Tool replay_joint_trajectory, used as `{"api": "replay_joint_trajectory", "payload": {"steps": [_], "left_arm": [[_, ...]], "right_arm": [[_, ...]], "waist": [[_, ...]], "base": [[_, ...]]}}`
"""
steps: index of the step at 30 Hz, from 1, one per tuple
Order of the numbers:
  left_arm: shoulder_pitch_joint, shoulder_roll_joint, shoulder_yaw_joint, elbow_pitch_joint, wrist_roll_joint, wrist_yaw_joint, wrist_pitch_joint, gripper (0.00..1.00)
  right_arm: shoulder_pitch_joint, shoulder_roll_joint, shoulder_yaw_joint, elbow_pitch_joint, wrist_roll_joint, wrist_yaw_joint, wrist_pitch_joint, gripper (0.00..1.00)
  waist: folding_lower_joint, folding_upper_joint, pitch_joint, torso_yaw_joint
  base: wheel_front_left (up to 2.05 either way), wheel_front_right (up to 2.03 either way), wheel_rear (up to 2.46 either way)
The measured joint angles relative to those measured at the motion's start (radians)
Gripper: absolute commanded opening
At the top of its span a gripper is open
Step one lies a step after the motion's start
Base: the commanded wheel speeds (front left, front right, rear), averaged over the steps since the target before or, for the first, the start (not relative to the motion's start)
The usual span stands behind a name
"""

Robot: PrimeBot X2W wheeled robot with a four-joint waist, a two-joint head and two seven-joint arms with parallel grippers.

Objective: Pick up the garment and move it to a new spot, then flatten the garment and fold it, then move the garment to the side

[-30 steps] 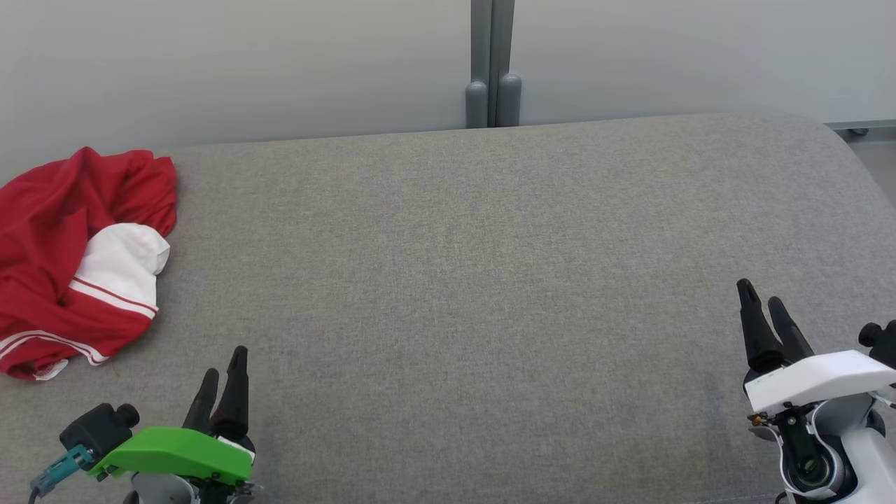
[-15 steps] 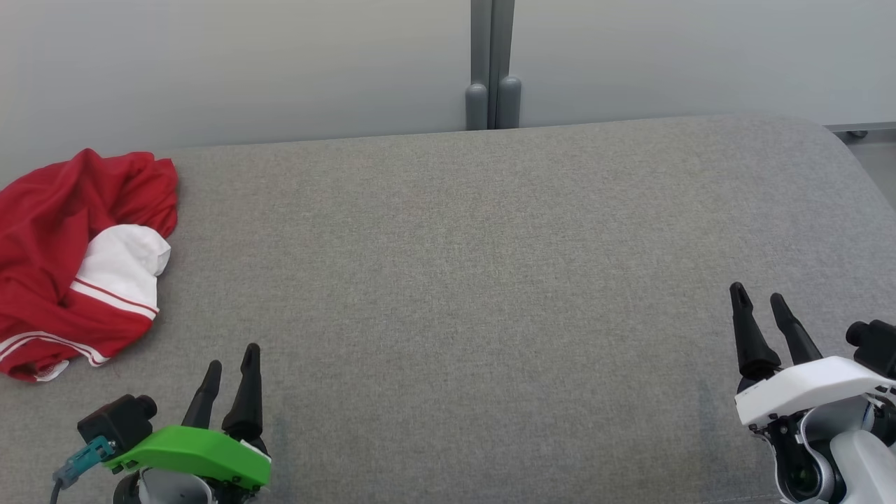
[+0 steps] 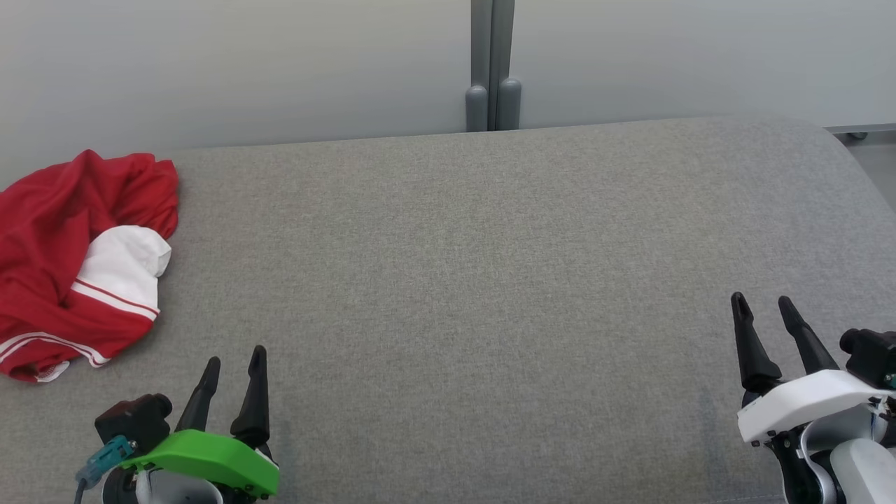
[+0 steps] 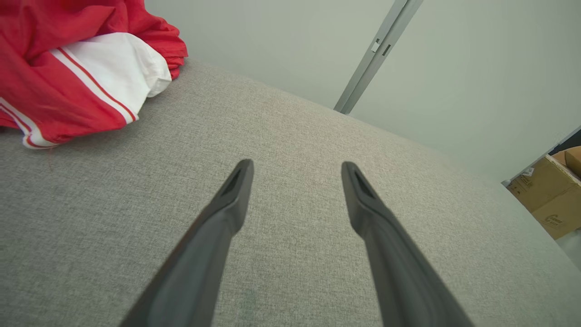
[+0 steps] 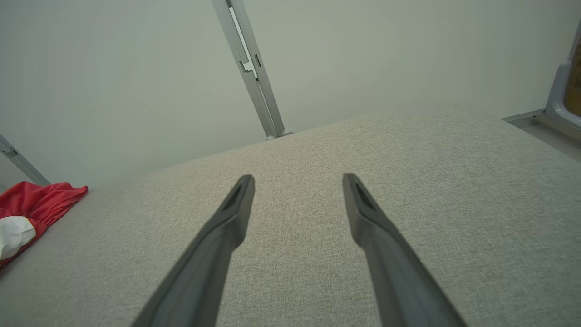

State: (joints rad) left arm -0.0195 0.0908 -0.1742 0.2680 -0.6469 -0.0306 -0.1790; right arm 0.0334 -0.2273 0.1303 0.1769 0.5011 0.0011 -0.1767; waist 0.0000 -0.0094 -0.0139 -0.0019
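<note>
The garment (image 3: 66, 259) is red with white panels and stripes, lying crumpled at the far left of the grey padded surface (image 3: 462, 266). It also fills the upper left of the left wrist view as the garment (image 4: 77, 68), and sits small at the left edge of the right wrist view as the garment (image 5: 32, 209). My left gripper (image 3: 234, 357) stands open near the front edge, to the right of the garment and apart from it, with nothing between its fingers. Far over at the front right, my right gripper (image 3: 761, 302) is open and empty too.
A pale wall with a grey upright post (image 3: 493, 63) runs behind the surface. The surface curves down at its right end (image 3: 850, 168). A cardboard box (image 4: 551, 195) stands beyond that end in the left wrist view.
Both grippers have turned slightly, so their fingers now show spread apart. The left one slid a little right, and the right one dropped a little toward the front edge. The garment lies unchanged.
</note>
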Motion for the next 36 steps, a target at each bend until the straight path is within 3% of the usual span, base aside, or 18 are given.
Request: {"api": "replay_joint_trajectory", "payload": {"steps": [20, 36], "left_arm": [[0.004, 0.002, -0.020, 0.028, 0.225, 0.000, -0.066, 1.00], [0.005, -0.006, -0.006, 0.046, 0.256, -0.008, -0.070, 1.00]], "right_arm": [[0.024, -0.040, -0.007, -0.009, -0.212, 0.025, -0.065, 1.00], [0.038, -0.048, -0.035, -0.009, -0.247, 0.044, -0.074, 1.00]], "waist": [[0.0000, 0.0000, -0.002, -0.008], [0.0000, 0.0000, 0.003, -0.010]], "base": [[0.00, 0.00, 0.00], [0.00, 0.00, 0.00]]}}
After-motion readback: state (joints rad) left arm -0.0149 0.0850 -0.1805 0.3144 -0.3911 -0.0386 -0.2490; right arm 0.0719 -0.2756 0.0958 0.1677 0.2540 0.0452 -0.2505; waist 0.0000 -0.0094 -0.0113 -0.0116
